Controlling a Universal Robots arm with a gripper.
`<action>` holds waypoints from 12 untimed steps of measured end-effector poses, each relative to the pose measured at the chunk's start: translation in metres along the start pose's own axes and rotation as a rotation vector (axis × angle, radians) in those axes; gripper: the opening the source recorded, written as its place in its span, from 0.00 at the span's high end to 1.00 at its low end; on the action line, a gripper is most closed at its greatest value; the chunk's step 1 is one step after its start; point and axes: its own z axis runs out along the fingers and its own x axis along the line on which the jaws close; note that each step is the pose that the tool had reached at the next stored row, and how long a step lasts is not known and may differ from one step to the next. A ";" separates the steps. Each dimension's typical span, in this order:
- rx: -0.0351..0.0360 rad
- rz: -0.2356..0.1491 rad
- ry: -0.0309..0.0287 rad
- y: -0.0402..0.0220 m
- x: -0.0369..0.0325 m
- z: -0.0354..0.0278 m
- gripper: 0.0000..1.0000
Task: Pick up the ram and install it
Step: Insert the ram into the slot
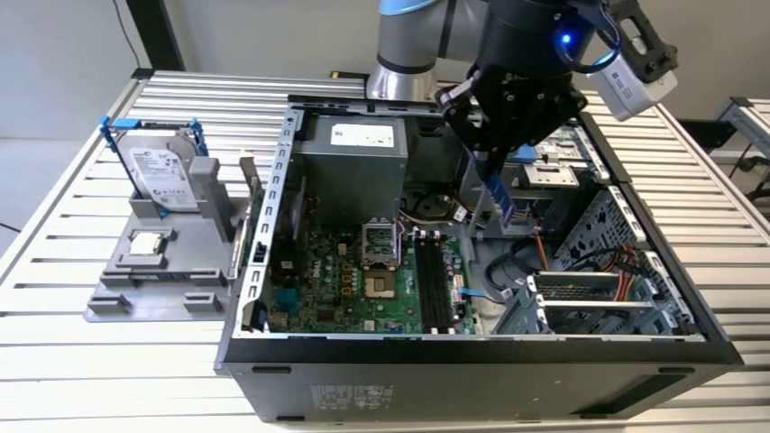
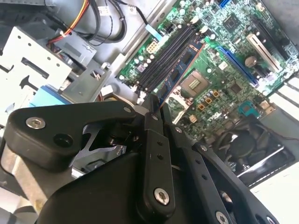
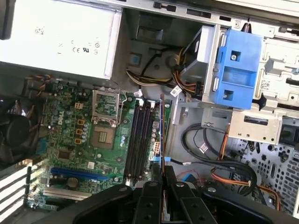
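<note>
Black fingers (image 3: pixel 150 203) clamp the ram (image 1: pixel 499 194), held upright above the long black slots (image 1: pixel 431 271).

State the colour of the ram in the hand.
Dark blue with black chips; the ram shows best in the second wrist view.

The exterior view looks down from well back on the computer case (image 1: pixel 481 356) and counter (image 1: pixel 72 361). Both wrist views peer close past the fingers (image 3: pixel 152 205) (image 2: pixel 154 154) onto the motherboard (image 3: pixel 70 140) (image 2: pixel 219 70) (image 1: pixel 361 280), shared by all three.
</note>
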 end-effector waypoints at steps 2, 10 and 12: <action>0.0006 0.019 -0.0003 0.0000 0.0000 0.0000 1.00; 0.0033 0.091 -0.0012 -0.0001 0.0000 0.0000 1.00; 0.0038 0.107 -0.0014 -0.0001 0.0000 0.0000 1.00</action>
